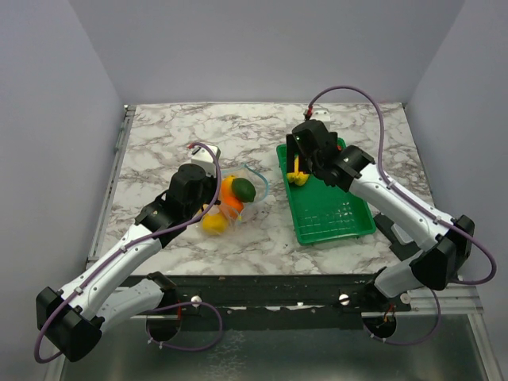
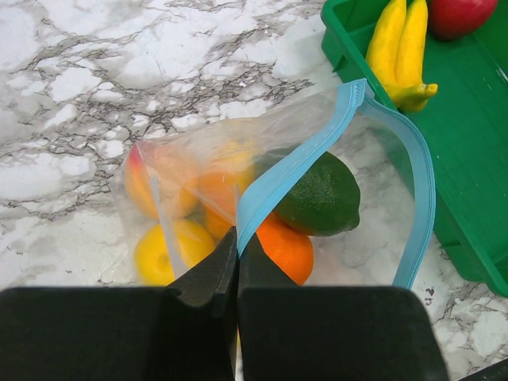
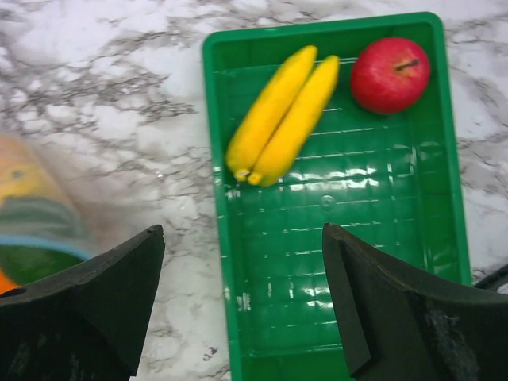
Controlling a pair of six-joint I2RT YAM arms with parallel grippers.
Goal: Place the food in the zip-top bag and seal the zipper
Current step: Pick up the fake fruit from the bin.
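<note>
Closest to me, my left gripper [image 2: 236,242] is pinched tight on the light blue zipper strip [image 2: 294,171] of the clear plastic bag [image 2: 190,159], which lies on the marble table with round plastic fruits [image 2: 321,198] inside. I see my right gripper [image 3: 242,234] spread wide above the green ribbed tray [image 3: 341,262], which holds the yellow banana bunch [image 3: 282,115] and the red apple [image 3: 389,74].

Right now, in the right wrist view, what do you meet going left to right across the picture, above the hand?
zip-top bag → banana bunch → red apple

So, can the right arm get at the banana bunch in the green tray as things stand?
Probably yes. The right gripper is open above the green tray, and the banana bunch lies bare on its floor with nothing over it; the red apple sits beside it, not on top.
</note>
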